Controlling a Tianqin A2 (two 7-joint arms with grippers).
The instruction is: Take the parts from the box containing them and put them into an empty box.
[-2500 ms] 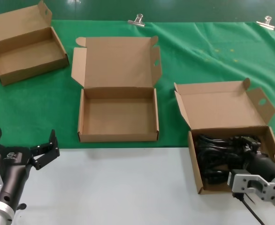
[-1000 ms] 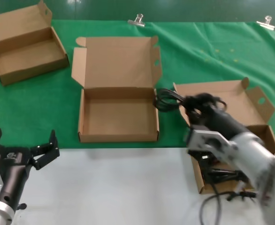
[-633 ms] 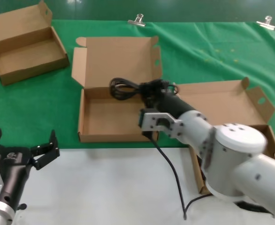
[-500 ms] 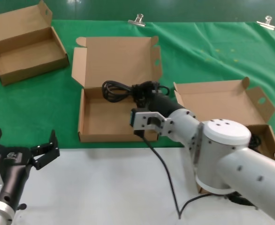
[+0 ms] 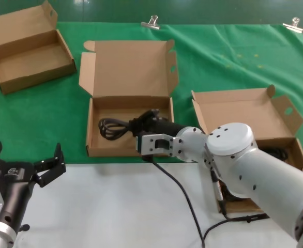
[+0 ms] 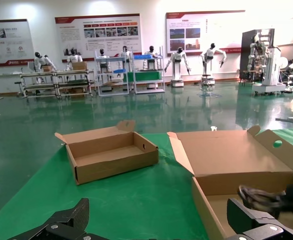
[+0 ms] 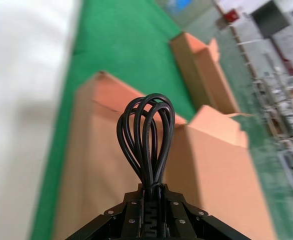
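Observation:
My right gripper (image 5: 142,124) reaches across into the empty box (image 5: 115,150), the middle one with the tall lid, and is shut on a black coiled cable (image 5: 112,128). The cable's loop end lies low in the tray near its left wall; I cannot tell if it touches the floor. In the right wrist view the cable (image 7: 146,132) sticks out from the shut gripper (image 7: 154,200) above the tray. The box containing the parts (image 5: 242,116) stands at the right, its tray mostly hidden by my arm. My left gripper (image 5: 25,165) hangs open at the front left.
A third, empty cardboard box (image 5: 30,51) sits at the far left on the green cloth. The left wrist view shows that box (image 6: 111,155), the middle box (image 6: 236,165) and the cable (image 6: 266,197). White tabletop runs along the front. My right arm's own cable trails over it.
My right arm lifted a cable out of the right box, carried it leftward and lowered it into the middle box's tray. The left arm has not moved.

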